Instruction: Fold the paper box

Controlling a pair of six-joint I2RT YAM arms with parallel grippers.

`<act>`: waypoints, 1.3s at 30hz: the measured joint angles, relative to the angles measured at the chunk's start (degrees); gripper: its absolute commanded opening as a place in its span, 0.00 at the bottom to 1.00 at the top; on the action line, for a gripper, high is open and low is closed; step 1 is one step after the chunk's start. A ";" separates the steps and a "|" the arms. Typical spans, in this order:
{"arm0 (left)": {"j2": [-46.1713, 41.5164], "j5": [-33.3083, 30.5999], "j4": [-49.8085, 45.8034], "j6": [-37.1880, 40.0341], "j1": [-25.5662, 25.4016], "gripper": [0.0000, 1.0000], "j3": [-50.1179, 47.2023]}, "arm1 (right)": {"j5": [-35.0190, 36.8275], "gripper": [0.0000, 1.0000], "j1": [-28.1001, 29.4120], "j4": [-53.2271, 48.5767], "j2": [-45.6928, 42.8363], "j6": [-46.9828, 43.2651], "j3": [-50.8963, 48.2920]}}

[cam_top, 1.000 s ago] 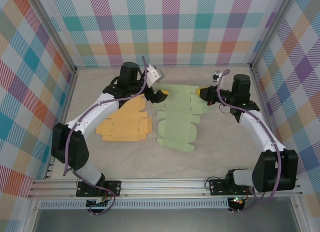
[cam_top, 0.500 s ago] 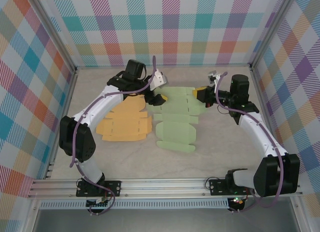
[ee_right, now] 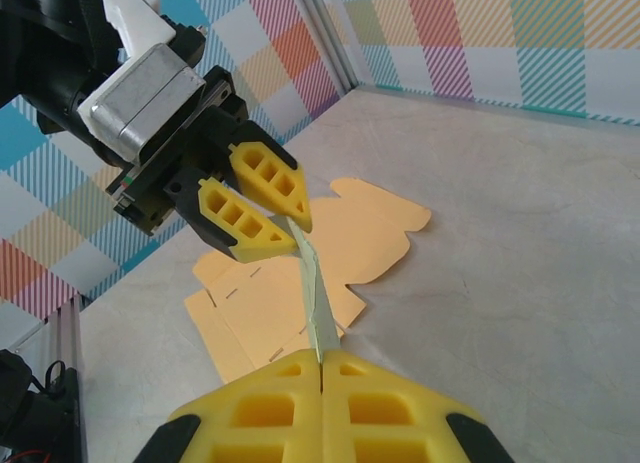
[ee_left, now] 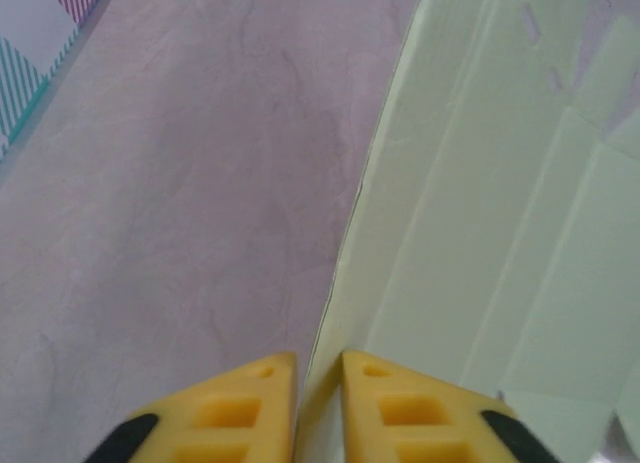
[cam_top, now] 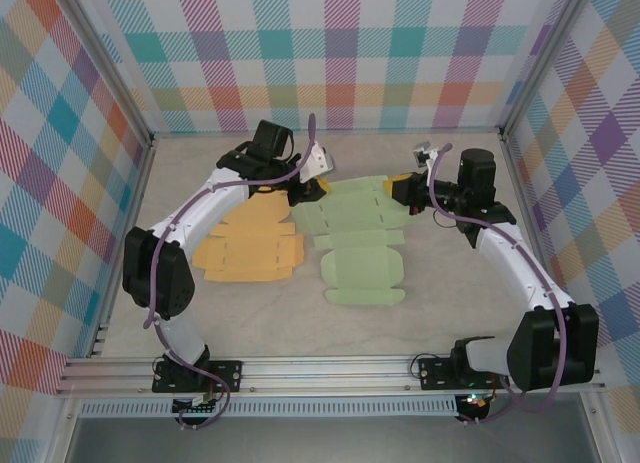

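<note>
The paper box (cam_top: 358,245) is a flat pale-green die-cut sheet in the middle of the table, held up along its far strip between both arms. My left gripper (cam_top: 311,190) is closing on its left edge; in the left wrist view the yellow fingertips (ee_left: 318,368) are still apart around the sheet's edge (ee_left: 480,233). My right gripper (cam_top: 402,188) is shut on the right edge. In the right wrist view its pads (ee_right: 322,368) clamp the sheet (ee_right: 314,288) edge-on, and the left gripper (ee_right: 291,226) is closing around the far end.
An orange flat box sheet (cam_top: 250,246) lies on the table left of the green one, also under the raised green sheet (ee_right: 372,225). Plaid walls and metal frame posts enclose the table on three sides.
The left gripper has mostly closed around the green sheet's left edge. The sheet's near flaps have shifted a little to the right. The right gripper has stayed clamped.
</note>
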 measured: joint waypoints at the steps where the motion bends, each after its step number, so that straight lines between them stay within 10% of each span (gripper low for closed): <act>1: 0.00 0.02 -0.11 0.31 0.00 0.05 0.00 | 0.07 0.00 0.00 0.09 0.04 -0.09 0.00; 6: 0.00 0.02 -0.48 0.96 0.00 0.04 0.00 | 0.90 0.00 0.02 0.39 0.37 -0.15 0.00; 10: 0.00 -0.37 -0.44 1.16 0.00 0.32 -0.02 | 0.90 0.00 0.02 0.37 0.37 -0.15 0.00; 16: 0.00 -3.23 -0.31 1.20 0.00 0.35 -0.20 | 0.83 0.00 0.02 0.39 0.37 -0.13 0.00; 21: -0.02 -5.03 -0.15 1.62 0.07 0.32 -0.87 | 0.63 0.00 0.02 0.39 0.37 -0.13 0.00; 25: 0.00 -5.40 -0.13 2.45 0.13 0.02 -1.22 | 0.66 0.00 0.07 0.44 0.37 -0.13 0.00; 29: -0.02 -5.03 0.44 2.01 0.11 0.00 -2.34 | 1.73 0.00 0.09 0.44 0.37 -0.09 -0.13; 39: -6.34 -13.90 9.90 0.26 -3.10 0.00 -13.88 | 14.78 0.52 0.76 -2.54 -2.01 5.22 -5.05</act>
